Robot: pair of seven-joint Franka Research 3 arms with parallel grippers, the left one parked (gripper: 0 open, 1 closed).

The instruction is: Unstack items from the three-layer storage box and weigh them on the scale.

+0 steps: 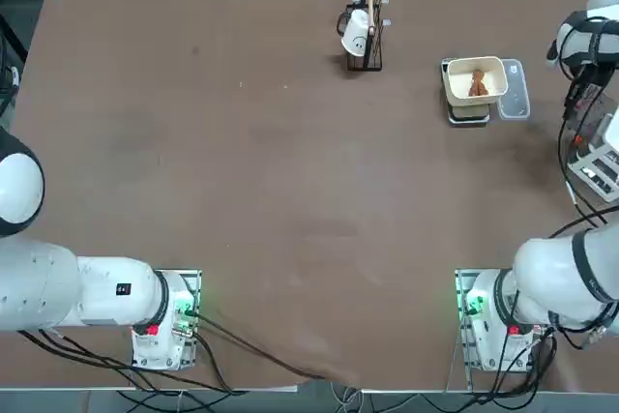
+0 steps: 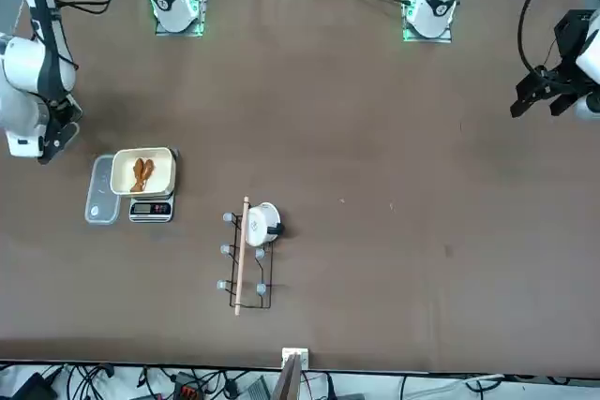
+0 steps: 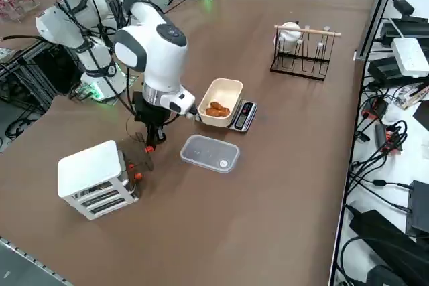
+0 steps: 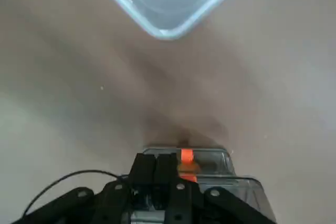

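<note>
- Brown tabletop [image 3: 281, 185] fills the scene, with cables and boxes along its right edge in the right side view.
- Leftmost and nearest in that view stands the three-layer storage box [image 3: 92, 180], white and slatted, with small orange-red bits at its right side.
- Just right of it hangs the right gripper [image 3: 149, 144], pointing down at the box's pulled-out clear drawer, its fingers pressed together; the drawer's orange handle shows at the tips.
- Next lies the translucent plate [image 3: 210, 153], flat and empty.
- Beyond it sits the scale [image 3: 244, 116], carrying the cream bowl [image 3: 226, 92] with brown lumps [image 3: 216, 109] inside.
- Far right stands a black wire stand [image 3: 301, 55] holding a white cup.
- Risk: the drawer handle pinched at the very tips could slip out, and a low pass could nudge the plate or knock the bowl off the scale.
</note>
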